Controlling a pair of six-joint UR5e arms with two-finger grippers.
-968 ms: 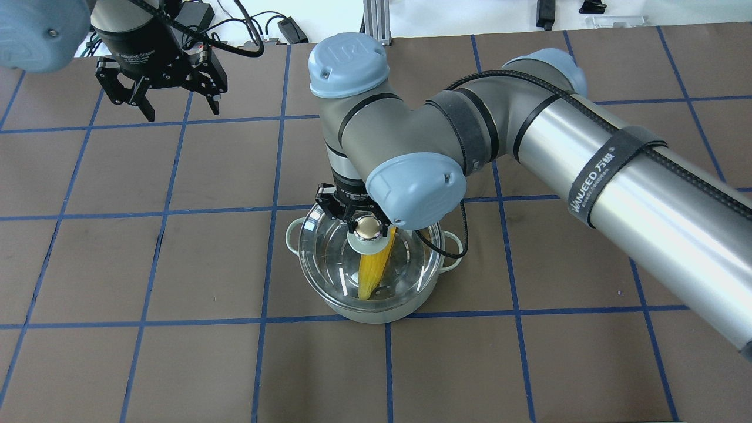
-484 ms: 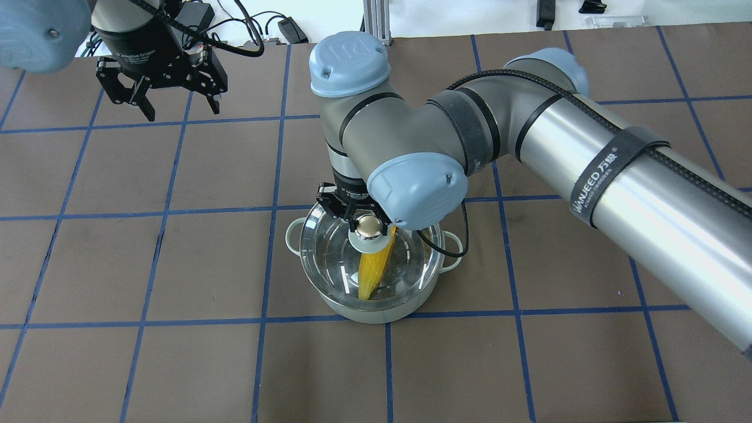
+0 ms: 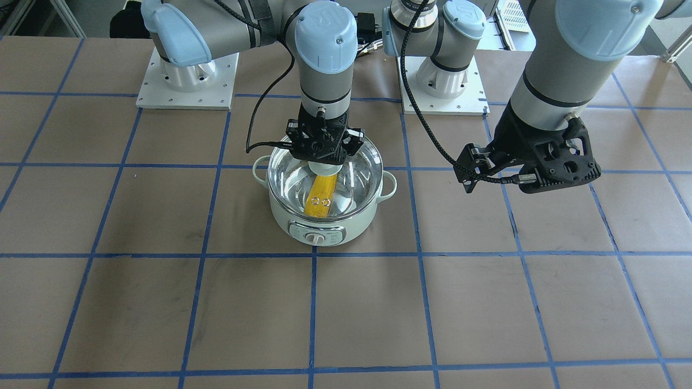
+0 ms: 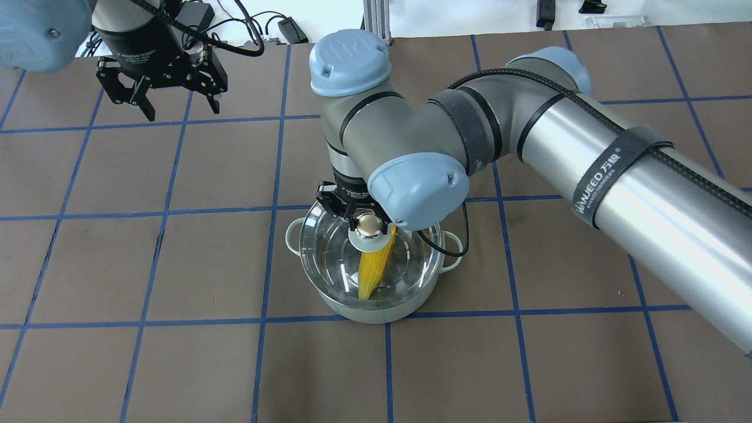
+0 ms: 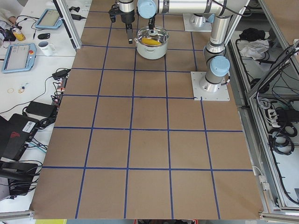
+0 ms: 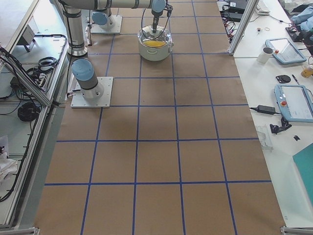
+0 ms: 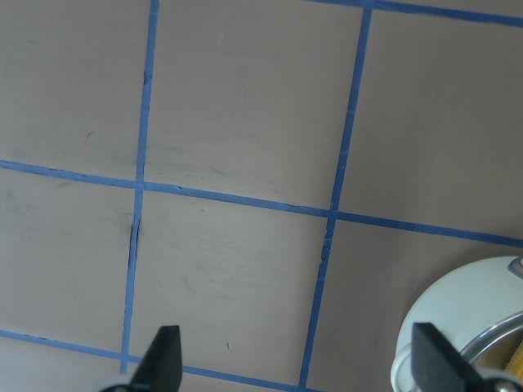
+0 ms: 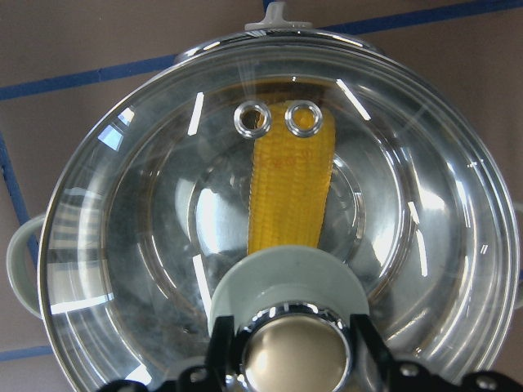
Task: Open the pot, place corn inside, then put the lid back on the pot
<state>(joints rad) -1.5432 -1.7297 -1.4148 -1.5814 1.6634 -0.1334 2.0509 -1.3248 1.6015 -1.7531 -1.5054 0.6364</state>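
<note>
The pale mint-green pot (image 4: 376, 312) stands mid-table, with its dial facing the front-facing view (image 3: 316, 233). The yellow corn (image 4: 371, 273) lies inside it and shows through the glass in the right wrist view (image 8: 290, 196). The clear glass lid (image 4: 329, 252) sits over the pot's rim. My right gripper (image 4: 365, 226) points straight down, its fingers closed on either side of the lid's cream knob (image 8: 294, 355). My left gripper (image 4: 155, 108) hangs open and empty above the table, far to the pot's left.
The brown table surface (image 4: 176, 364) carries a blue tape grid. My right arm's forearm (image 4: 617, 176) crosses above the table's right half. The left wrist view shows bare table and the pot's edge (image 7: 458, 310). Cables and gear (image 4: 282, 26) lie beyond the far edge.
The right arm's upper joints have shifted slightly. The gripper stays on the knob, and the lid, pot and corn have not visibly moved. The left arm is nearly still.
</note>
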